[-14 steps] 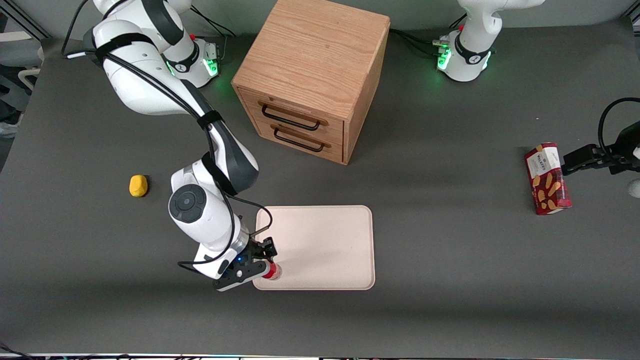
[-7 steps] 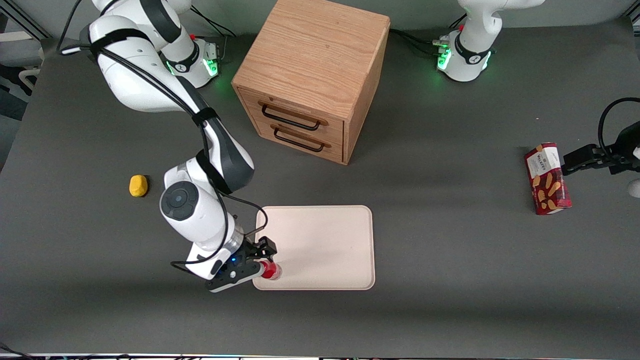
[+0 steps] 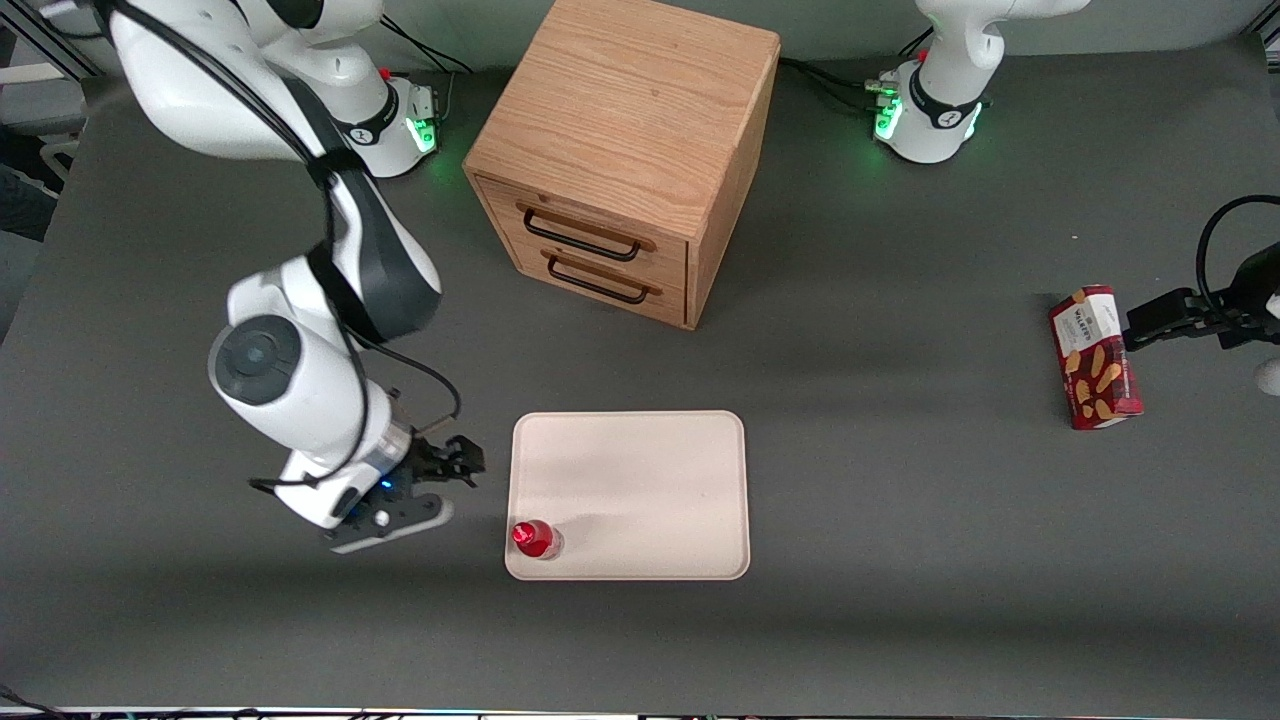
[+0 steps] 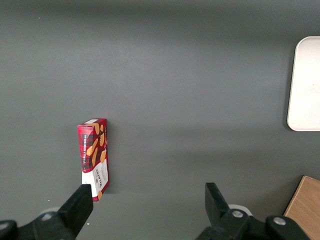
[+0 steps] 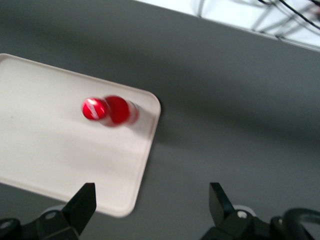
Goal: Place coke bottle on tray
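Observation:
The coke bottle (image 3: 535, 538) (image 5: 107, 110) stands upright on the pale beige-pink tray (image 3: 640, 480) (image 5: 45, 150), in the tray's corner nearest the front camera and toward the working arm's end. Its red cap and red label face up. My gripper (image 3: 452, 490) (image 5: 152, 200) hangs open above the dark table beside the tray, off the tray's edge toward the working arm's end, with nothing between its fingers. It is apart from the bottle.
A wooden drawer cabinet (image 3: 625, 150) with two black handles stands farther from the front camera than the tray. A red biscuit box (image 3: 1095, 357) (image 4: 94, 152) lies toward the parked arm's end of the table.
My gripper let go of the coke bottle, opened, rose and drew away sideways toward the working arm's end. The bottle stays standing on the tray's corner.

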